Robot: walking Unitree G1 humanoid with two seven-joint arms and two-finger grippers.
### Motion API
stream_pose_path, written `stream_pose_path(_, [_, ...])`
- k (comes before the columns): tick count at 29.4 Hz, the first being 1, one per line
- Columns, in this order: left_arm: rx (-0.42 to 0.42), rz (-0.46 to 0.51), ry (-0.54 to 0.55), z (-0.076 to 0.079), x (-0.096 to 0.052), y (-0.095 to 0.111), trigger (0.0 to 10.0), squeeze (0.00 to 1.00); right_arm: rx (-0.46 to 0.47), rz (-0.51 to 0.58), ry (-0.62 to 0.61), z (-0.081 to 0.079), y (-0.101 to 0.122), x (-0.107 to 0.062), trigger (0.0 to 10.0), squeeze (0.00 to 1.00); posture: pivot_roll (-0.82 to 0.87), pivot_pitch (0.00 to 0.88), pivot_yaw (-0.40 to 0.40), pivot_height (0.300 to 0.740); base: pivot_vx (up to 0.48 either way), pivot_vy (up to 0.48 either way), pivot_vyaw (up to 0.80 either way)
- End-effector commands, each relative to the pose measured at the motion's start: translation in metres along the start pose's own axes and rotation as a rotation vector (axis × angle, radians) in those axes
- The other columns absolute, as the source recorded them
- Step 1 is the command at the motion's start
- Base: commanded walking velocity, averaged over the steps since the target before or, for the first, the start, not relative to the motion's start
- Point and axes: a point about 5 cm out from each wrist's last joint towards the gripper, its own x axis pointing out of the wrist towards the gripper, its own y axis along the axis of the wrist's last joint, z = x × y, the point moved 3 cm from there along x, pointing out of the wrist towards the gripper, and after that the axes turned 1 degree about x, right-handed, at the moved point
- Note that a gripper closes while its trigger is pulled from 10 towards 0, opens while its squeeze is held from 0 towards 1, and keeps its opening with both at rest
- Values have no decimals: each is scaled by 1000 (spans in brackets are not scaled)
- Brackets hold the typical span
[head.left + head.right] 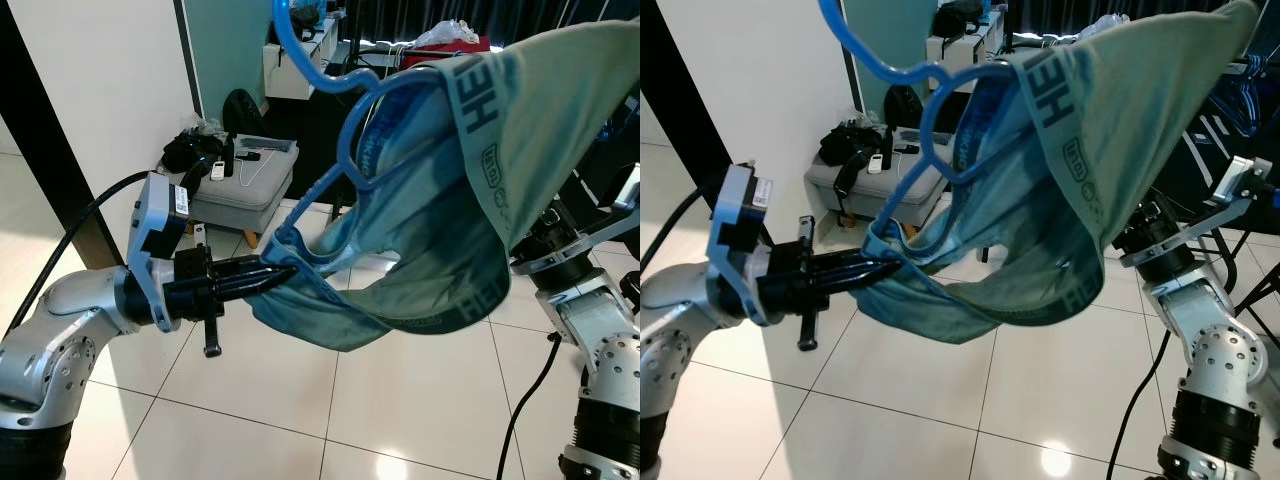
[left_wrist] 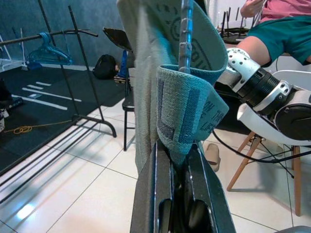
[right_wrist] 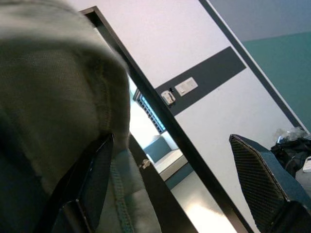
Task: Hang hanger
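At frame centre, a blue hanger carries a pale green garment. The left gripper, at lower left, pinches the garment's lower waistband. The right gripper, at right behind the cloth, has its fingers spread apart.

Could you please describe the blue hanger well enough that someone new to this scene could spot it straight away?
Start at the teal-green garment held up between the two arms. The hanger runs through it, its hook curling above the cloth and its lower end pinched by the left end effector. It is the bright blue plastic loop, unlike the soft cloth around it.
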Motion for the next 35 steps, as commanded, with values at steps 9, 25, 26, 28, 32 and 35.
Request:
stream_pose_path(9, [-4, -6, -40, 6, 0, 2, 10000, 0, -32, -80, 120, -18, -4, -3, 5373, 0, -14, 54, -42, 740, 0, 0, 0])
stream_pose_path(25, [2, -10, -39, 6, -6, 6, 10000, 0, -97, -224, 194, -27, 0, -32, 10000, 0, -14, 59, -38, 740, 0, 0, 0])
stream_pose_path(26, [2, -10, -39, 6, -6, 6, 10000, 0, -97, -224, 194, -27, 0, -32, 10000, 0, -14, 59, -38, 740, 0, 0, 0])
stream_pose_path(28, [-1, -5, -47, 7, -6, 7, 10000, 0, -96, -233, 206, -29, -1, -34, 10000, 0, -11, 60, -37, 740, 0, 0, 0])
stream_pose_path(32, [-2, -5, -49, 7, -6, 7, 10000, 0, -96, -237, 211, -29, -2, -34, 10000, 0, -9, 61, -37, 740, 0, 0, 0])
stream_pose_path(35, [-3, -7, -51, 8, -6, 7, 10000, 0, -95, -243, 215, -29, -3, -34, 10000, 0, -6, 62, -37, 740, 0, 0, 0])
